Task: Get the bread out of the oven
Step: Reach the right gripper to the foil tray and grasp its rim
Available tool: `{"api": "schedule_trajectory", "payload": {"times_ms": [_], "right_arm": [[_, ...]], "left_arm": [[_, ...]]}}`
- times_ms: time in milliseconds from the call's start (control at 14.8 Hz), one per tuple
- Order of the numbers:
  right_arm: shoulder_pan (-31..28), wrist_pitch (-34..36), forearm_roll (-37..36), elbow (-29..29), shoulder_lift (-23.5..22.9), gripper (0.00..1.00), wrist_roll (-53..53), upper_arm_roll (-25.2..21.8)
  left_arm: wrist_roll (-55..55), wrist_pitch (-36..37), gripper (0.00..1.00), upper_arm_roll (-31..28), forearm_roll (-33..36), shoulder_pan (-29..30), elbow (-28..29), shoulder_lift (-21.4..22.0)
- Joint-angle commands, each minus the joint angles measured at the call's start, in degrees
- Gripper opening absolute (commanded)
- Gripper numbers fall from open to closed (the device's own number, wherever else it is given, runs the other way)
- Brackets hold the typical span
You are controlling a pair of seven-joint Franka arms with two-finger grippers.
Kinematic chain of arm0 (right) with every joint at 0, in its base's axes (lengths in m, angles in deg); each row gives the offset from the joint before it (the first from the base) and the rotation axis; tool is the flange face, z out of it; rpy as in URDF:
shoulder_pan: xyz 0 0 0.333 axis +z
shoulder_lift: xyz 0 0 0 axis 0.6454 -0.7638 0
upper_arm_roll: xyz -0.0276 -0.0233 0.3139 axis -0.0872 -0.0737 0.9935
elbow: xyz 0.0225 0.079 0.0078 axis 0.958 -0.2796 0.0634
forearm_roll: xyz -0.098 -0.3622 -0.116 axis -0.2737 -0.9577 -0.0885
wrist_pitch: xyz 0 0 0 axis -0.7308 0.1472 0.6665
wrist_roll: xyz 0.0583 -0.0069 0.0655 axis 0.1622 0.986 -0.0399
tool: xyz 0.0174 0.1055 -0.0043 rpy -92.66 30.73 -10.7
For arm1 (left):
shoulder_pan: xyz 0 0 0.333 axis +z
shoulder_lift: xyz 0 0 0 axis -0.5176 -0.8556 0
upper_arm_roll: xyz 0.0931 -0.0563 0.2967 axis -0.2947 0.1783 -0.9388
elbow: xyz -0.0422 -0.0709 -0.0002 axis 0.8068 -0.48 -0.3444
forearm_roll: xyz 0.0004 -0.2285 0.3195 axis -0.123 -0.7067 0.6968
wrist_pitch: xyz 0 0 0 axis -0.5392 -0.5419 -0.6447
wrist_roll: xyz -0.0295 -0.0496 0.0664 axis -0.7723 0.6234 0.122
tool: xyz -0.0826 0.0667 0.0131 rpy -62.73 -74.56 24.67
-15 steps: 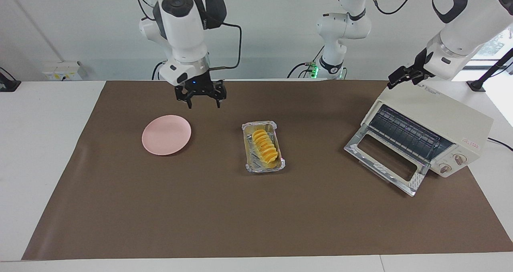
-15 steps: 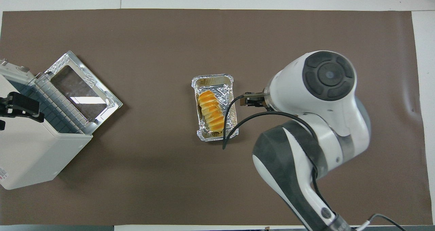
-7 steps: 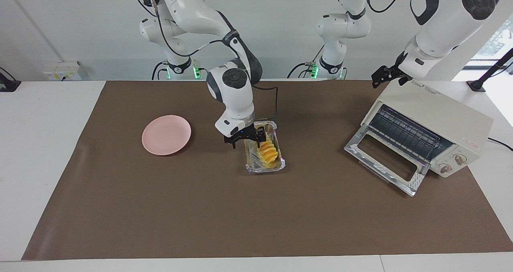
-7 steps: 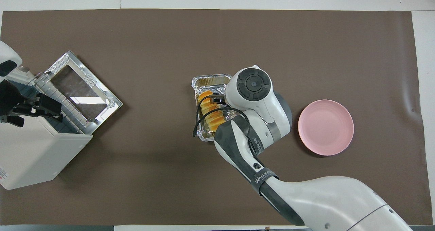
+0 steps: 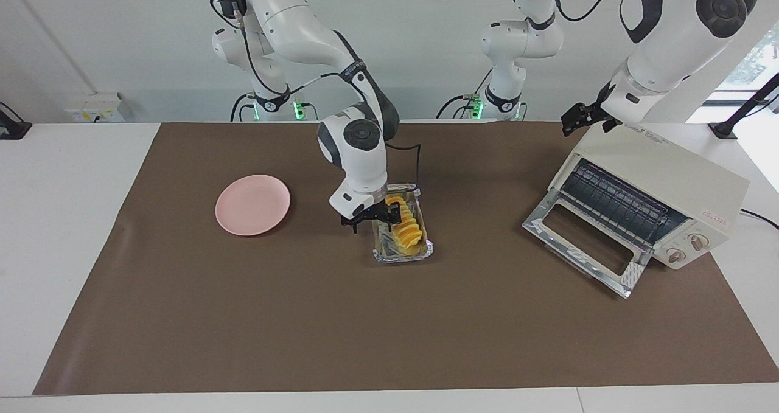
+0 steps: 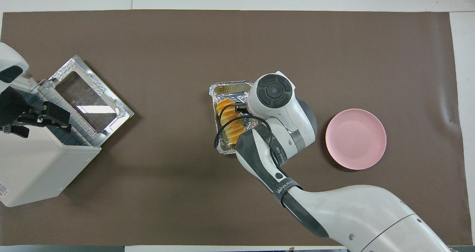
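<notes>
The bread (image 5: 406, 230) lies in a crinkled foil tray (image 5: 401, 256) in the middle of the brown mat, outside the oven; it also shows in the overhead view (image 6: 227, 119). My right gripper (image 5: 372, 218) is low at the tray, open, one finger by the bread's side and the other outside the tray wall toward the right arm's end. The cream oven (image 5: 669, 185) stands at the left arm's end with its glass door (image 5: 584, 242) dropped open and its wire rack (image 5: 614, 203) bare. My left gripper (image 5: 581, 118) hangs over the oven's top edge.
A round pink plate (image 5: 252, 204) lies on the mat toward the right arm's end, beside the tray. In the overhead view the right arm's wrist (image 6: 274, 92) covers part of the tray (image 6: 230, 85).
My right gripper moved a little way over to the foil tray and sank low beside the bread. My left gripper shifted a little along the oven's top.
</notes>
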Motion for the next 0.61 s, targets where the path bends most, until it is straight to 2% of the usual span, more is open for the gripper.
{"api": "schedule_trajectory", "payload": {"times_ms": [0, 270, 541], "right_arm": [[-0.1, -1.1, -0.9, 0.8, -0.6, 0.0, 1.0, 0.1], [-0.2, -2.4, -0.7, 0.8, -0.7, 0.0, 2.2, 0.1], [-0.2, 0.5, -0.2, 2.9, -0.5, 0.0, 2.1, 0.1]], "left_arm": [[1.4, -1.4, 1.0, 2.3, 0.6, 2.0, 1.3, 1.2], [1.7, -1.3, 1.0, 2.9, 0.6, 1.8, 1.3, 1.2], [1.0, -1.3, 1.0, 2.7, 0.6, 1.7, 0.8, 1.3]]}}
